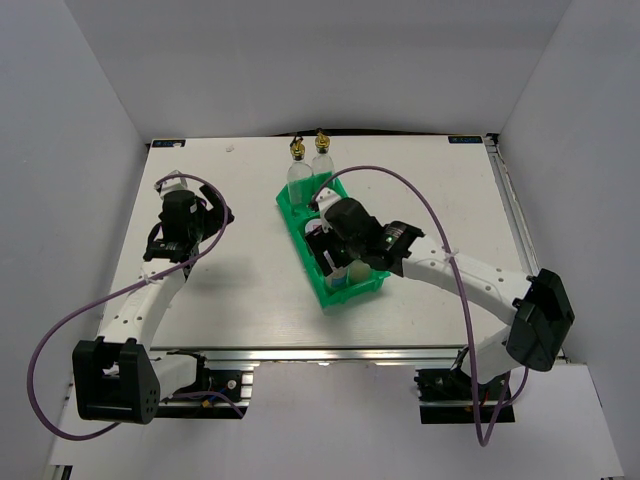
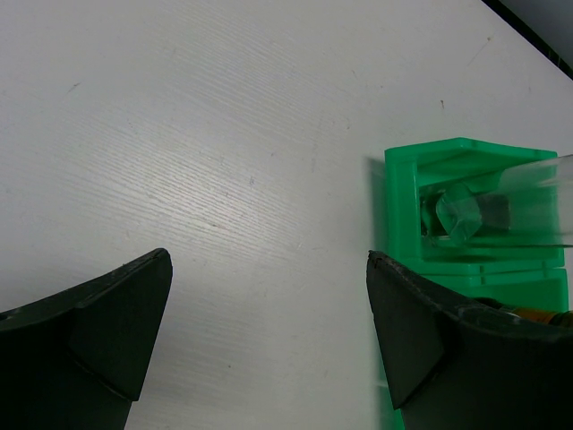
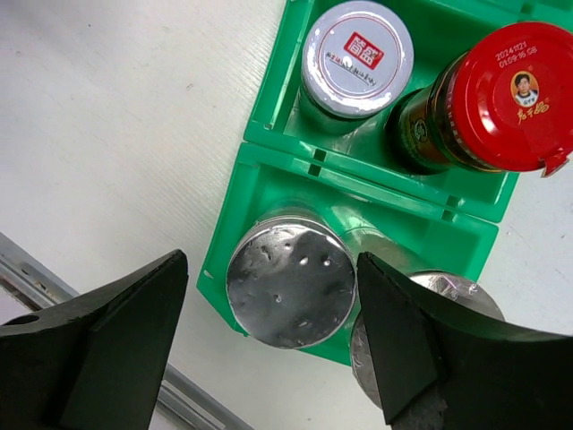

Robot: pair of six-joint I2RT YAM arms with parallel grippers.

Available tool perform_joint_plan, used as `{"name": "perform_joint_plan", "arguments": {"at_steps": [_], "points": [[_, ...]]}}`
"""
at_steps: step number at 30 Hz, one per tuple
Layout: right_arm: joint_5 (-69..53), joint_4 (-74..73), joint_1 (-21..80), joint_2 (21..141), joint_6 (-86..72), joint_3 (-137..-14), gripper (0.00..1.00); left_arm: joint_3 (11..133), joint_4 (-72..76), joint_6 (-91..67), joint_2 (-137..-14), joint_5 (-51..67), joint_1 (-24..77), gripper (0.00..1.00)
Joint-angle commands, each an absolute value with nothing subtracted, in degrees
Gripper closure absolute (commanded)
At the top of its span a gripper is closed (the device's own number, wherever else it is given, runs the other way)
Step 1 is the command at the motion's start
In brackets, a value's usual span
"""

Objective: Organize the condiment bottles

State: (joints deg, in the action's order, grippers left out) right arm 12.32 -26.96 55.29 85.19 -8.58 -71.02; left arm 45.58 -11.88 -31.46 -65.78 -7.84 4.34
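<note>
The silver-lidded shaker (image 3: 291, 282) is straddled by the spread jaws of the right gripper (image 3: 270, 264), its twin (image 3: 457, 291) half hidden; the left gripper (image 2: 269, 258) jaws are likewise parted.

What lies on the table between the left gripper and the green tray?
Nothing: only bare white table lies between the left gripper and the green tray. The left wrist view shows this, and the top view agrees.
</note>
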Motion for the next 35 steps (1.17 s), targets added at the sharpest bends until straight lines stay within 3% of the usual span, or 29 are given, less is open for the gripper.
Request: {"name": "perform_joint_plan", "arguments": {"at_steps": [1,12,18,22,35], "points": [[12.2,-25.1,55.2,82.3,-7.3,-74.1,0.19,45.8,-11.1,-30.9,-65.2,-7.0,4.1,0.02],[27.4,-21.3,52.6,73.9,-6.6,-75.0,0.11,45.6,-10.8,-30.7,-64.8,-6.7,4.1,0.02],[25.1,-18.6,33.4,64.3,-13.2,-61.8,0.11,45.1,-10.4,-30.5,-63.9,-7.3,4.1,0.02],[31.1,-16.1,28.4,56.2,-18.4,-50.5,0.11,44.6,-9.9,-30.5,-62.6,-9.2,4.1,0.02],[40.5,-14.6,27.9,45.9,-22.1,-41.0,0.1,43.4,-8.3,-30.6,-60.0,-10.8,4.2,0.02]]}}
